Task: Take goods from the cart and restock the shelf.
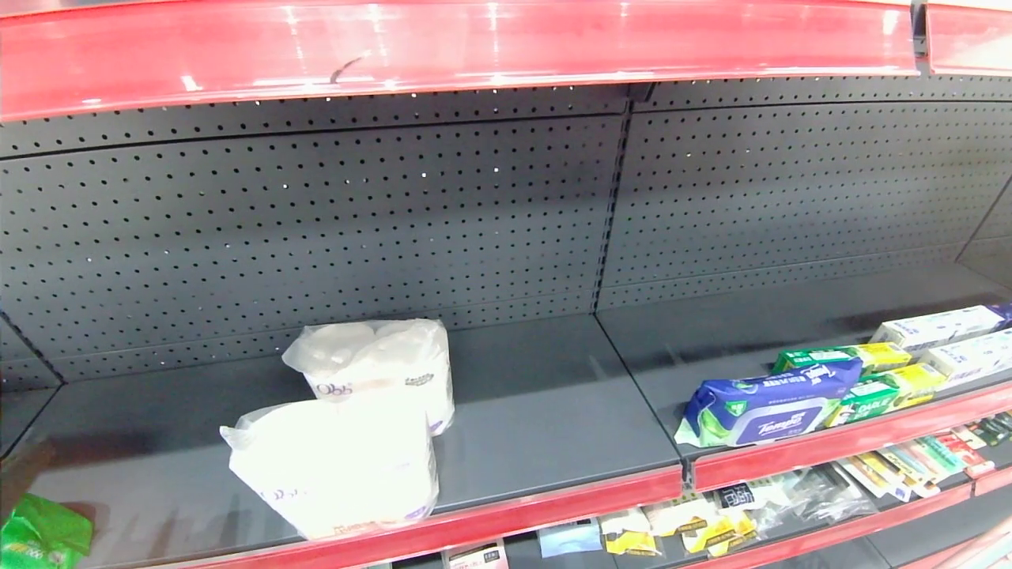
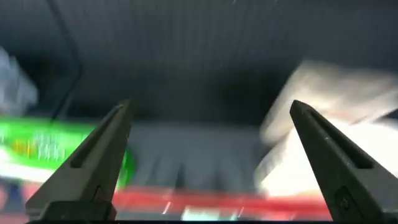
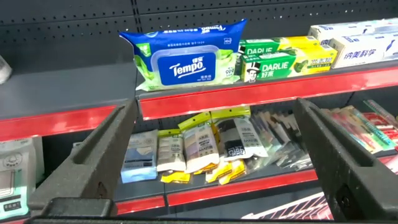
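I am looking into a shop, I think a supermarket aisle: a long dark metal shelf (image 1: 553, 411) with a red strip (image 1: 830, 438) along its front edge and a perforated back panel (image 1: 316, 221) behind it. On it stand packaged goods: wrapped paper rolls (image 1: 371, 363), a blue pack of wet wipes (image 1: 763, 403) and green boxes (image 1: 822, 359). On the level below, many small packets (image 3: 199, 149) lie in rows.

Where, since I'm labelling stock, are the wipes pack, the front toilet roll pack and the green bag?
wipes pack (image 1: 763, 407), head view, middle of its blue front
front toilet roll pack (image 1: 340, 466), head view, middle of its white wrap
green bag (image 1: 39, 537), head view, green face
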Motion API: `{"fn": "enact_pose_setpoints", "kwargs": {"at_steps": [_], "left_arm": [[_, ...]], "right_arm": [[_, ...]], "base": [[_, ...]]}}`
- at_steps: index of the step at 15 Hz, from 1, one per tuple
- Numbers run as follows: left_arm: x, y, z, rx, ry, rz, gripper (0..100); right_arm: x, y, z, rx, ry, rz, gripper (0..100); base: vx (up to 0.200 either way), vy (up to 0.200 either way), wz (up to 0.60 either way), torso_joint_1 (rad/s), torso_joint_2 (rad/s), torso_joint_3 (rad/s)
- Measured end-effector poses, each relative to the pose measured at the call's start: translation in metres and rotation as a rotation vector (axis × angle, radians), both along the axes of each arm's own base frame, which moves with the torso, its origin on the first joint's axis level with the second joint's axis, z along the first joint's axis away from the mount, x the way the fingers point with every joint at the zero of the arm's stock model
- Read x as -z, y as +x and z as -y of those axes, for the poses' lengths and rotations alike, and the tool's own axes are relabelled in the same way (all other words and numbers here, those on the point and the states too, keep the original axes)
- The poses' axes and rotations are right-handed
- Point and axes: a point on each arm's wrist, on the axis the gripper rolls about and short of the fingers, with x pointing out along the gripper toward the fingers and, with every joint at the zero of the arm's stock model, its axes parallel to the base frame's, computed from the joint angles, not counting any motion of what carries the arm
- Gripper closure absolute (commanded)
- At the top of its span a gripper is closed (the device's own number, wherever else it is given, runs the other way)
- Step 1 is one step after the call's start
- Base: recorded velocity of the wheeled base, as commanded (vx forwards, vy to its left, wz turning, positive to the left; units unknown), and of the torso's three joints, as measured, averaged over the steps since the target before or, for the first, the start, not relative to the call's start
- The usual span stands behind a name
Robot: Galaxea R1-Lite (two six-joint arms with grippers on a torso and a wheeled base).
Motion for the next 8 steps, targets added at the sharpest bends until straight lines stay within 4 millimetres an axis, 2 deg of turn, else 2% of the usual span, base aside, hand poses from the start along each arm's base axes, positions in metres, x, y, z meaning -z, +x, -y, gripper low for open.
{"fn": "enact_pose_setpoints", "kwargs": {"at_steps": [3,8], "left_arm": [[0.030,0.020,0.000,0.035,0.008,-0.216,0],[0.049,0.055,-0.002,0.043,0.012,-0.393,0]], "right_arm": [[0.000,0.000,0.000,0.000,0.000,0.000,0],[0.000,0.000,0.000,0.000,0.000,0.000,0]], "base": [[0.000,0.000,0.00,0.000,0.00,0.000],[0.000,0.000,0.00,0.000,0.00,0.000]]}}
